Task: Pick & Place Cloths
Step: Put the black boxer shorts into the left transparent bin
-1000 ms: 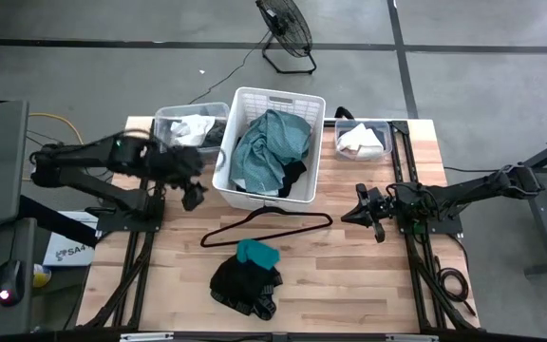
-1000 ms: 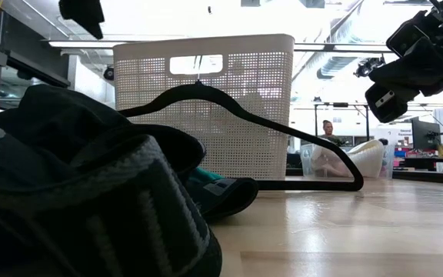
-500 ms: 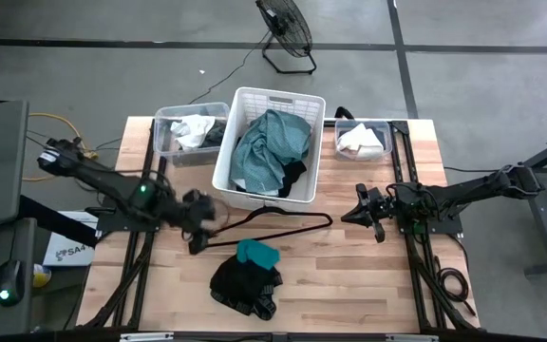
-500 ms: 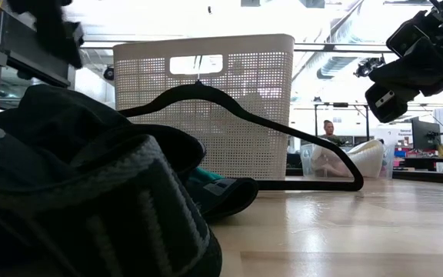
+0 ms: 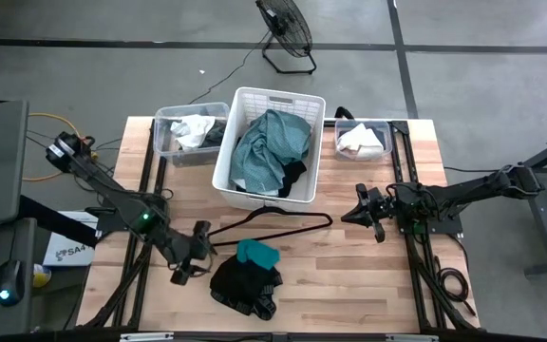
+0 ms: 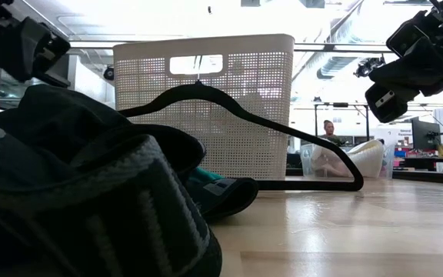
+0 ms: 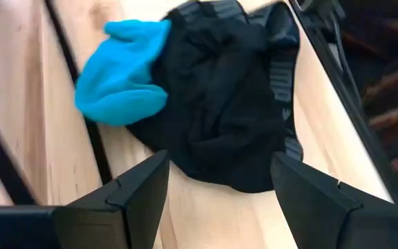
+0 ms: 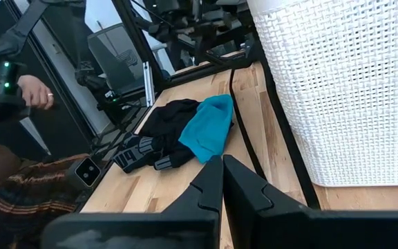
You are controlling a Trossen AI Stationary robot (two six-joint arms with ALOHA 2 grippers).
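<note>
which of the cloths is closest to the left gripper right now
The black cloth on the bare table, with the small bright teal piece beside it. The open left gripper sits right beside it; the other cloths lie in the white basket and bins.

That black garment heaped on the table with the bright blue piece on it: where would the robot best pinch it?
Probably on the raised, rumpled middle of the black garment, coming straight down from above. It lies in a soft mound with folds standing up, which open fingers can close around. The left gripper hangs open beside it, well placed. Better to avoid the edge under the small teal cloth, or both may lift together.
</note>
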